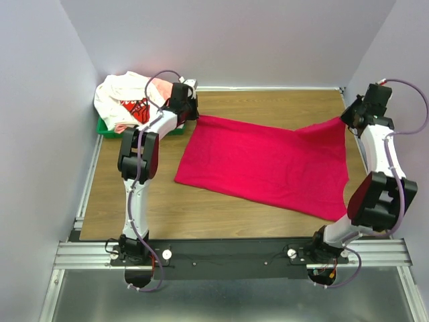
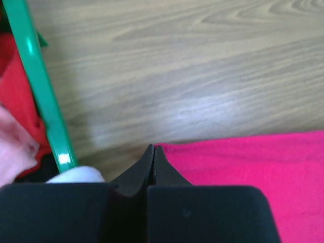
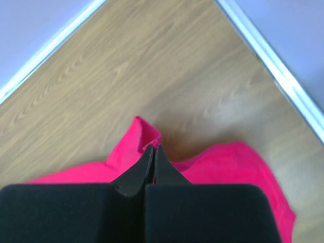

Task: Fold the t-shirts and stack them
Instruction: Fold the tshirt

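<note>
The plain magenta-red t-shirt lies spread across the middle of the table. My left gripper is shut at its far left corner, low over the table; in the left wrist view the cloth meets the closed tips. My right gripper is shut on the far right corner and holds it a little raised; a pinched fold sticks out past the tips. The white t-shirt with a red graphic lies heaped at the back left. Red cloth and pale pink cloth show beside it.
The green plastic tray stands at the back left corner under the heaped shirts; its rim is just left of my left gripper. Grey walls enclose the table, with a metal rail along the right edge near my right gripper.
</note>
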Tool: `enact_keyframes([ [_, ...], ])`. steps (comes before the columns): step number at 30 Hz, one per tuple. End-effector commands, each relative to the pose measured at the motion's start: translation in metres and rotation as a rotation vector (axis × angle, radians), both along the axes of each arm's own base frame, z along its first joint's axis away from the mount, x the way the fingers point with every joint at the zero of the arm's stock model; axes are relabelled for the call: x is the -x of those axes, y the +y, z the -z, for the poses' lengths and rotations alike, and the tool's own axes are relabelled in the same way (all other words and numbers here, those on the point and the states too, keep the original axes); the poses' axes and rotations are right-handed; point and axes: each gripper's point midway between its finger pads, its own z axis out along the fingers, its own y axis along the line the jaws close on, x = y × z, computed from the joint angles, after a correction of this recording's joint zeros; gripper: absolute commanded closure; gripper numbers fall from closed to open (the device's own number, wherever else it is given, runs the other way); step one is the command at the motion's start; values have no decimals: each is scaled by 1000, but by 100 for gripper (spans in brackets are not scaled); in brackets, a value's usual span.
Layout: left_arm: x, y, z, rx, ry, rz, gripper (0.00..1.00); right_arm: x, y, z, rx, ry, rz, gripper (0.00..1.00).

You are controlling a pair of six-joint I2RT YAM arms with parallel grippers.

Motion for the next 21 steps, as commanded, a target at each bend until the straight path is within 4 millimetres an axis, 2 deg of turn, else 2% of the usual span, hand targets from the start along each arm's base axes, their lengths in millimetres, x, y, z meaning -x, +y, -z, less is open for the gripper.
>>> enact_keyframes([
  [1, 6, -11, -45, 49, -106, 69, 100, 31, 24, -10, -43, -31, -25, 100],
  [2, 11, -11, -40, 53, -99, 71, 100, 43, 28, 2, -57, -6, -22, 100],
  [3, 13, -11, -50, 60, -118, 75, 100, 51, 32, 1, -60, -12, -22, 100],
  [4, 14, -13, -55, 73, -139, 85, 100, 61, 36, -12, -59, -48, -24, 100],
  [5, 21, -12, -50, 72, -129, 86, 100, 73, 40, -2, -70, -31, -19, 100],
  [6, 24, -11, -61, 81, -149, 88, 100, 80, 43, -1, -77, -32, -18, 100],
  [8, 29, -10, -70, 88, -176, 87, 100, 96, 50, -8, -85, -48, -21, 100],
  [11, 43, -7, -79, 94, -206, 90, 100, 116, 57, 0, -95, -8, -27, 100],
  [12, 52, -4, -68, 88, -184, 88, 100, 121, 57, 0, -89, 0, -20, 100],
  [13, 58, -2, -76, 92, -200, 89, 100, 127, 57, 4, -88, 12, -17, 100],
  [14, 65, 0, -66, 85, -184, 86, 100, 135, 58, 1, -79, 12, -12, 100],
  [16, 73, 5, -67, 75, -188, 73, 100, 143, 57, 3, -72, 23, 6, 100],
  [21, 93, 22, -45, 22, -150, 25, 100, 161, 63, 3, -79, 45, 1, 100],
])
